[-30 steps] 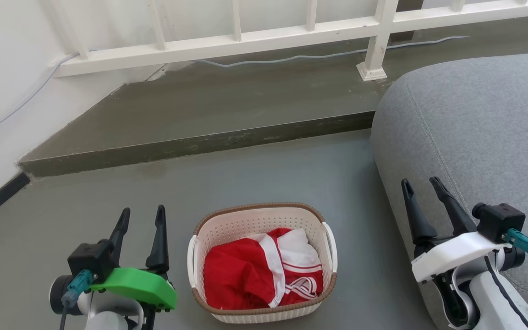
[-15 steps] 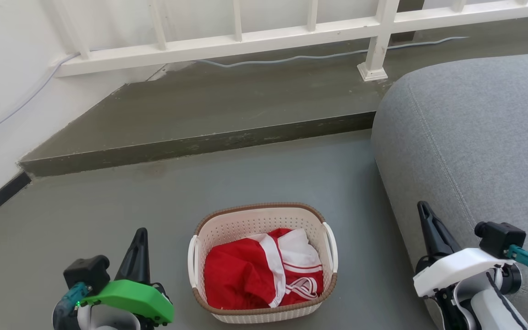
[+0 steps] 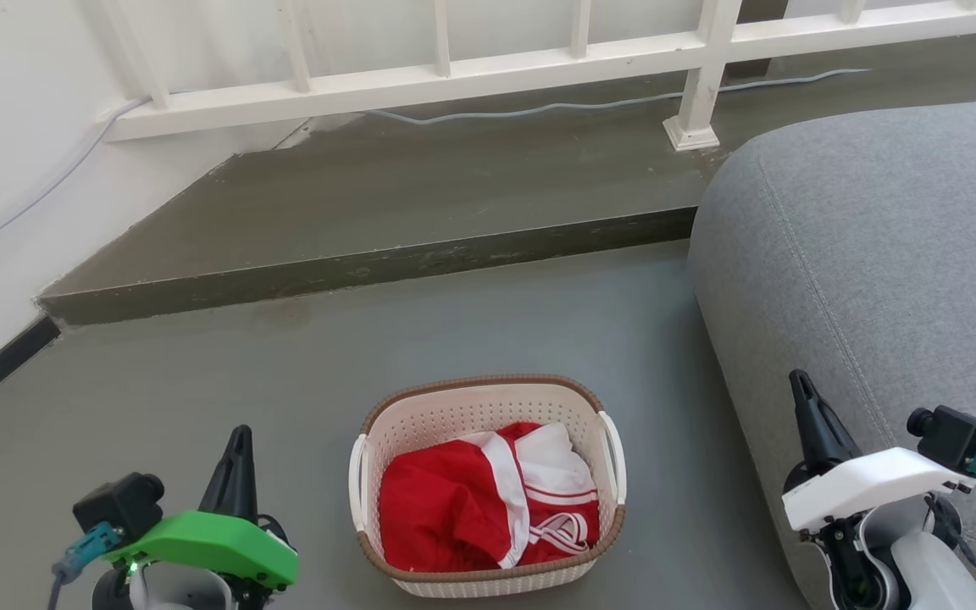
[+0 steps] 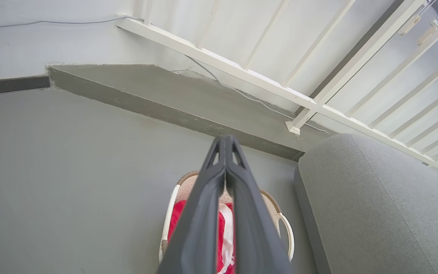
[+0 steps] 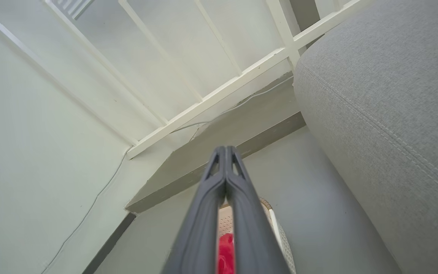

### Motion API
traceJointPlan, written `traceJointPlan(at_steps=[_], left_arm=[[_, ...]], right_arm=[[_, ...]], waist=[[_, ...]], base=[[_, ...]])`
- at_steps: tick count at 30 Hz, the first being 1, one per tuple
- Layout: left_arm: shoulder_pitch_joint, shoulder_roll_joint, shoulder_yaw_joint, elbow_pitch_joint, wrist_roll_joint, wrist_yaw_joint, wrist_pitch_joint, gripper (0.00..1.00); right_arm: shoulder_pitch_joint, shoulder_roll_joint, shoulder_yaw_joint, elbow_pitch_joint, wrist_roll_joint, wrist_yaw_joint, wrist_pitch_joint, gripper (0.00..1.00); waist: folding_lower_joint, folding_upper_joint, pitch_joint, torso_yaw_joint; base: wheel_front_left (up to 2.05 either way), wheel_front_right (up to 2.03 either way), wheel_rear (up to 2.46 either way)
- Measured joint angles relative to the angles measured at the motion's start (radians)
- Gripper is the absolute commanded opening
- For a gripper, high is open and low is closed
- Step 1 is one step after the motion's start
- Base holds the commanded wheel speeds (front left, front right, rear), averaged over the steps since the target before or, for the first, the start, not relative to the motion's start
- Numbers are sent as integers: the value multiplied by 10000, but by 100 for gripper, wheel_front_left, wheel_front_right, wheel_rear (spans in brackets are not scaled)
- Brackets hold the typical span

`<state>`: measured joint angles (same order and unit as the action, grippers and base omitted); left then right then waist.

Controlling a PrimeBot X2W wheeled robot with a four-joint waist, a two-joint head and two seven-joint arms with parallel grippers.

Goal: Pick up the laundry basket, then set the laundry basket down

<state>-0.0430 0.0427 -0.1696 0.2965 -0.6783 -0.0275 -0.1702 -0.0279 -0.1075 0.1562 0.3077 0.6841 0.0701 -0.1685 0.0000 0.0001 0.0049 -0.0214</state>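
One laundry basket [image 3: 471,413] sits on the floor [image 3: 200,381], apart from the step [image 3: 369,271] edge, with the sofa [image 3: 878,254] near its right side. Red-and-white cloth [image 3: 446,508] inside, type unclear. Left end effector [image 3: 239,439] and right end effector [image 3: 800,383] flank it, both clenched on nothing. In the wrist views the fingers hide most of the basket and the bottom edge crops it.

the basket [image 3: 471,411] sits on the floor [image 3: 454,330], clothes [image 3: 454,508] in it. left gripper [image 3: 240,436] to its left, right gripper [image 3: 798,381] to its right, seemingly over the sofa [image 3: 878,254] edge. behind: a step [image 3: 420,195], then a railing [image 3: 420,80], a cable [image 3: 539,108] along its foot.
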Motion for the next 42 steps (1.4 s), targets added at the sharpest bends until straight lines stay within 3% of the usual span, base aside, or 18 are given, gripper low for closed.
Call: traceJointPlan(at_steps=[42], left_arm=[[-19,-12,1302,-79,-4872,-518,1492,0]], right_arm=[[-116,374,-1536,-92,4826,265,1476,0]], waist=[[0,0,-13,114]], base=[[0,0,0]])
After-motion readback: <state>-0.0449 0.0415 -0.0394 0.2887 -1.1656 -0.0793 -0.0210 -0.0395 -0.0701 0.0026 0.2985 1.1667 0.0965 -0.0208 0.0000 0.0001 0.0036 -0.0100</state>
